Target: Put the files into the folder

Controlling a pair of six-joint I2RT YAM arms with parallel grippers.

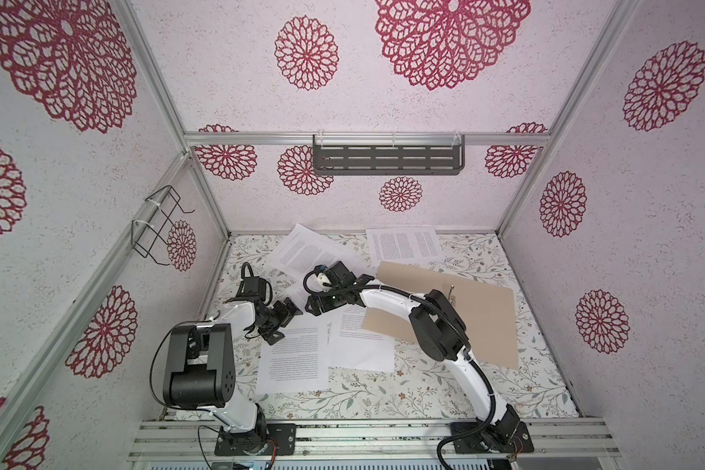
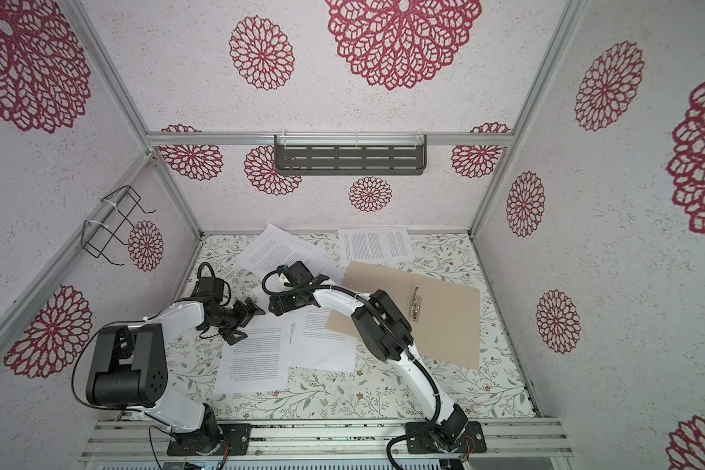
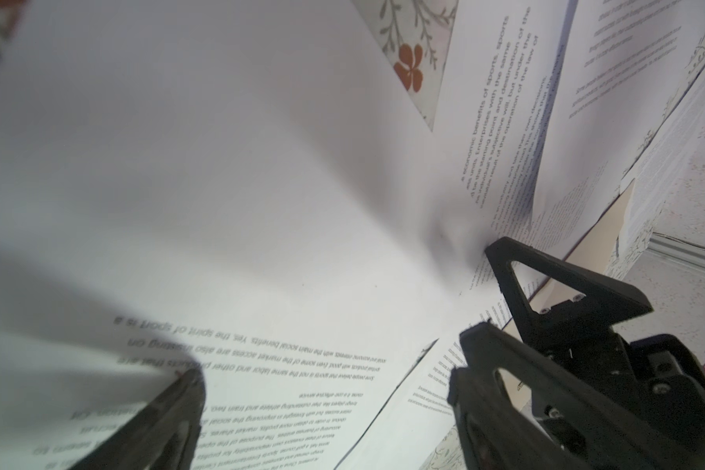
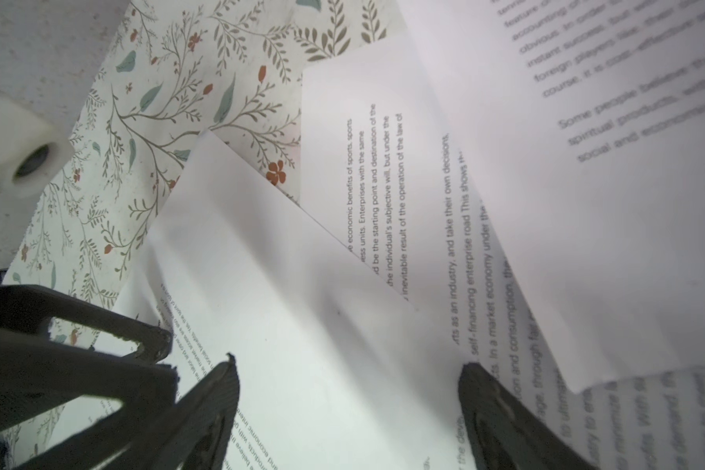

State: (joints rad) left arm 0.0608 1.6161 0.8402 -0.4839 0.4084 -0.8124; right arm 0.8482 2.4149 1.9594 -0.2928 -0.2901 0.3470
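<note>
Both my pincers stand released: left gripper [image 3: 326,366] and right gripper [image 4: 346,362], just beside each other, over the files [image 1: 293,362], left of the folder [image 1: 485,309].

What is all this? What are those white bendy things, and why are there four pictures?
The white bendy things are two robot arms fixed at the front of the table. Each ends in a pincer: the left gripper and the right gripper. Two pictures look down from above, side by side like a pair of eyes. The other two come from little cameras on the arms' wrists, so they show the paper very close up. On the flowery table lie printed sheets and an open tan folder with a metal clip inside. Both pincers are open, with their tips down at the sheets in the middle. Neither is pinching anything.
</note>
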